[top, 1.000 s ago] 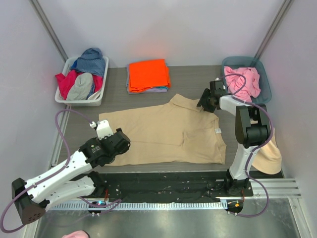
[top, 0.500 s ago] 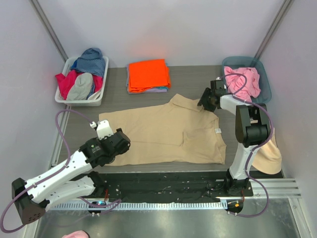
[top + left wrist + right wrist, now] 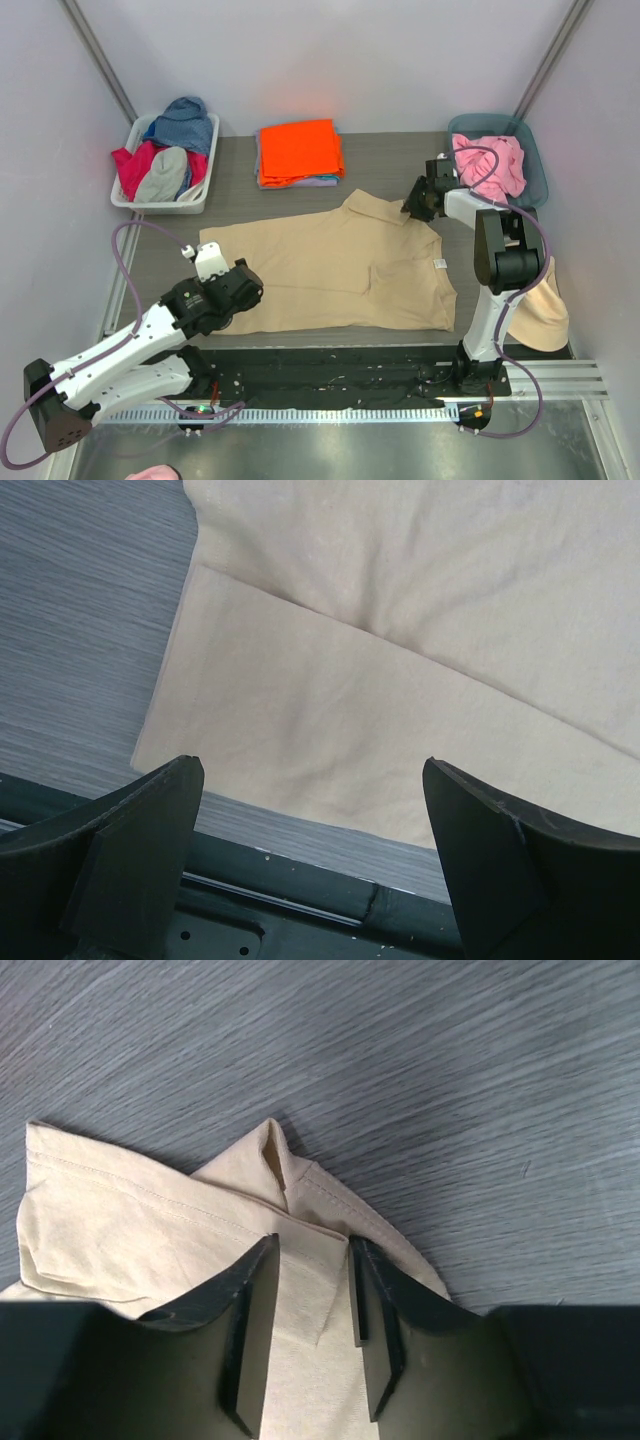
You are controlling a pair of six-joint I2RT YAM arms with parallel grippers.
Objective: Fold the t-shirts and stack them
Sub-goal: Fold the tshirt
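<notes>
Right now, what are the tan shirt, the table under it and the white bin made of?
Tan shirt: soft matte cloth, probably cotton. It lies in creases and shows stitched hems at the sleeve.
Table: matte grey with fine streaky grain. It looks like wood-pattern laminate, though I can't be sure.
White bin: smooth, thin, stiff walls, most likely plastic.

Lavender shirts [image 3: 322, 183] show only as an edge under the orange shirt [image 3: 298, 150]; a pink cloth [image 3: 155, 472] is cut off at the bottom edge; the tan shirt [image 3: 420, 660] overruns the left wrist view
</notes>
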